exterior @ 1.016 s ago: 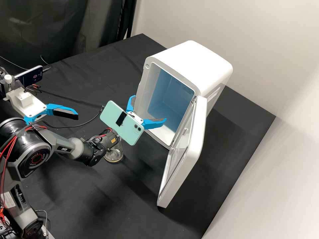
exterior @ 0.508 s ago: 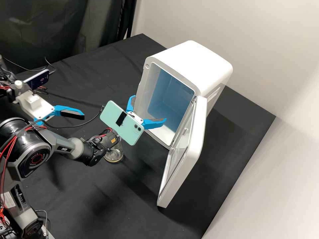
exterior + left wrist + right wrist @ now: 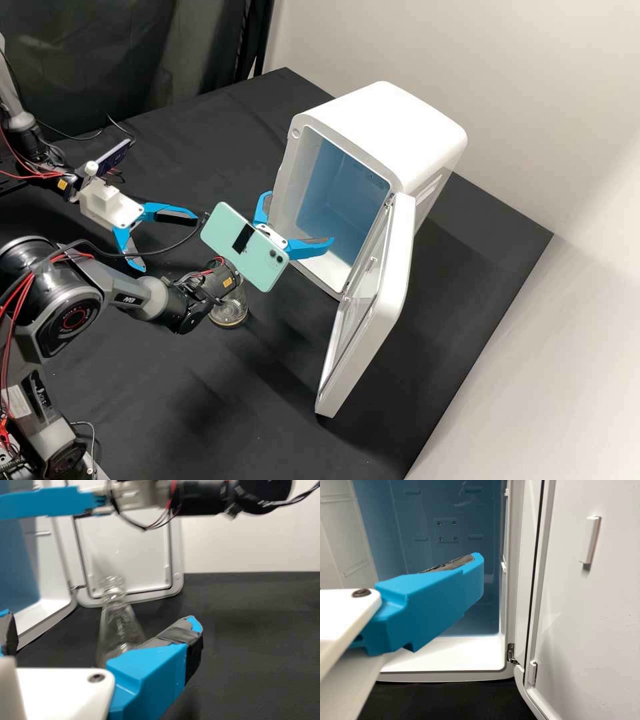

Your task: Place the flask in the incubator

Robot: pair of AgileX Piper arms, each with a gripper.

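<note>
Farthest from the incubator point(image 3: 380, 143), on the side its opening faces, the left gripper point(image 3: 167, 239) hangs low over the bench point(image 3: 200, 133). Its two blue fingers are spread wide with nothing between them. In its own wrist view the flask stands straight ahead of those fingers, so we read the spread as readiness for a grasp that is not yet made.

The flask point(image 3: 230, 312) stands upright on the bench before the incubator's opening, apart from it and outside it. It sits under the wrist of the right arm, below the mint-green phone point(image 3: 245, 247) strapped there. It is clear glass with a wide base and a narrow neck; we judge the neck the easier part to pinch.

Closer in, the right gripper point(image 3: 299, 219) is held right at the incubator's mouth, jaws wide apart and empty. Its wrist view looks into the pale blue chamber past one finger. We take this post to be about the door and not the flask.

The incubator's door point(image 3: 370, 300) is swung fully open on the side away from the flask, leaving the opening free. As we judge it, the task is at its start. The worry is room, because the right arm hangs above the flask and across the path to the opening.
</note>
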